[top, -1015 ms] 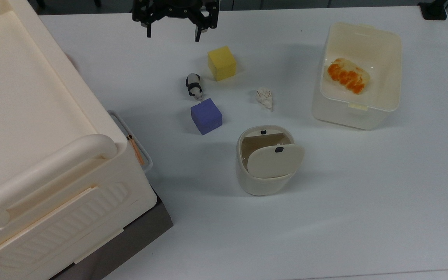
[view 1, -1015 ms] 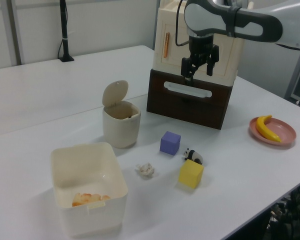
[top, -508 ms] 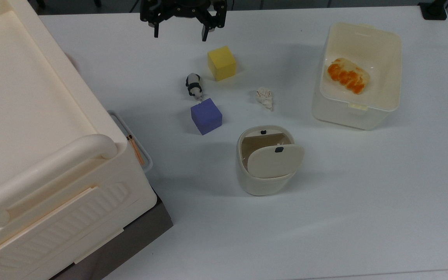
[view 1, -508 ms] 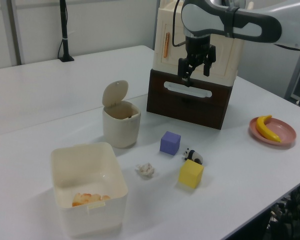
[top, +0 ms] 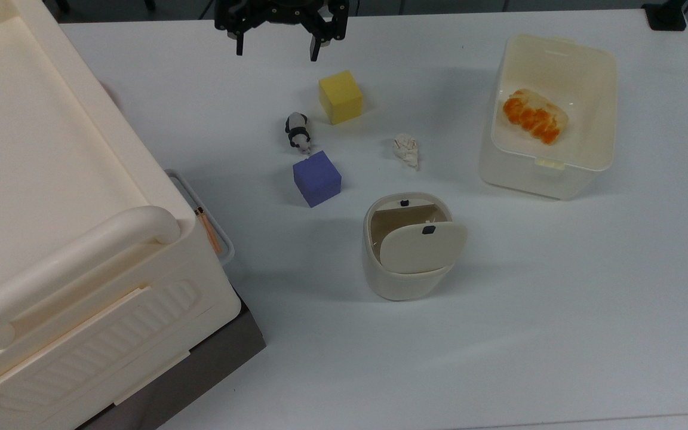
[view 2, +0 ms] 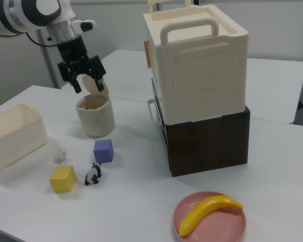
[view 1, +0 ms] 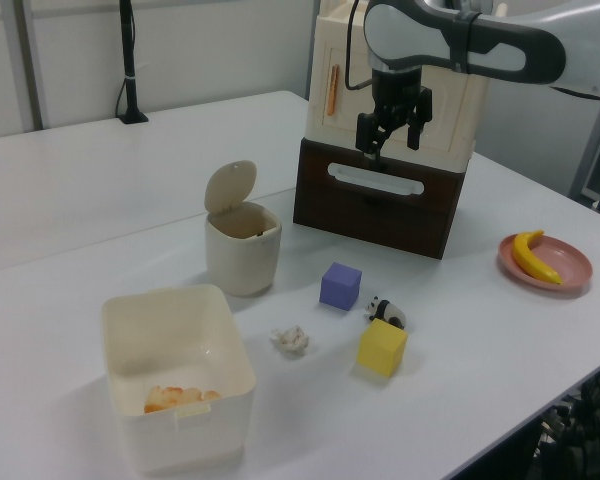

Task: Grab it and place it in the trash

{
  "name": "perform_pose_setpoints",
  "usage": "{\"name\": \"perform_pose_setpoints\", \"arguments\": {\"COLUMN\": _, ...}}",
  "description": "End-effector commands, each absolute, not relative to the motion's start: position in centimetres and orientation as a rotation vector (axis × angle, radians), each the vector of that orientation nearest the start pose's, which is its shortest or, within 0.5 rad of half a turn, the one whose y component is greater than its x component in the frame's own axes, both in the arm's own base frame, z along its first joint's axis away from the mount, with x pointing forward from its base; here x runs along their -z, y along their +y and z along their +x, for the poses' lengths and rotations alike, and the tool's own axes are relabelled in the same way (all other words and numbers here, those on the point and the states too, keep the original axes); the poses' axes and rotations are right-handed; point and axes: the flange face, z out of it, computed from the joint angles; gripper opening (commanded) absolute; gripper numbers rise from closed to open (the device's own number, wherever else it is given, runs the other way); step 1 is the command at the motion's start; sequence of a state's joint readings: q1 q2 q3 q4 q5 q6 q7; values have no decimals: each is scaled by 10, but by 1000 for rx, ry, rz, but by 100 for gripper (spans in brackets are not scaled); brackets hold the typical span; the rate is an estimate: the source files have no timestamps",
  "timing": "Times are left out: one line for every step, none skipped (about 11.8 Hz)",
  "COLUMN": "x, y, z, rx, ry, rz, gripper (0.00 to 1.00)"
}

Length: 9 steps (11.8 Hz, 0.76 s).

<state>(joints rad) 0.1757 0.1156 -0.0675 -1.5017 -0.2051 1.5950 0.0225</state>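
Observation:
The crumpled white paper wad lies on the white table between the yellow cube and the rectangular tub. The trash, a round cream bin, stands nearer the top view's bottom with its flap lid tilted open. My gripper hangs open and empty high above the table. In the top view it is at the upper edge, beyond the yellow cube and well left of the paper.
A yellow cube, a purple cube and a panda figurine sit left of the paper. A rectangular cream tub holds orange food. A large cream box stands on a dark base. A banana lies on a pink plate.
The gripper has shifted slightly toward the top view's right, still open. The objects on the table have not moved.

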Motion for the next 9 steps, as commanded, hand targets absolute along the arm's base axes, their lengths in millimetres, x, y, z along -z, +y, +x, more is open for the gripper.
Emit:
{"name": "perform_pose_setpoints", "arguments": {"x": -591, "y": 93, "z": 574, "rx": -96, "ry": -292, "rz": -3332, "gripper": 100}}
{"name": "perform_pose_setpoints", "arguments": {"x": -588, "y": 106, "z": 572, "rx": -103, "ry": -329, "rz": -3329, "gripper": 100}}
{"name": "perform_pose_setpoints", "arguments": {"x": -580, "y": 130, "z": 568, "rx": -107, "ry": -404, "rz": -3320, "gripper": 100}}
{"name": "perform_pose_setpoints", "arguments": {"x": -567, "y": 152, "z": 568, "rx": -92, "ry": -480, "rz": -3302, "gripper": 100}}
{"name": "perform_pose_setpoints", "arguments": {"x": -544, "y": 179, "z": 573, "rx": -47, "ry": -581, "rz": -3252, "gripper": 100}}
{"name": "perform_pose_setpoints", "arguments": {"x": -527, "y": 190, "z": 575, "rx": -33, "ry": -644, "rz": -3232, "gripper": 100}}
{"name": "perform_pose_setpoints", "arguments": {"x": -499, "y": 203, "z": 579, "rx": -58, "ry": -750, "rz": -3216, "gripper": 100}}
{"name": "perform_pose_setpoints", "arguments": {"x": -477, "y": 210, "z": 583, "rx": -86, "ry": -839, "rz": -3198, "gripper": 100}}
{"name": "perform_pose_setpoints", "arguments": {"x": -462, "y": 211, "z": 588, "rx": -108, "ry": -911, "rz": -3176, "gripper": 100}}
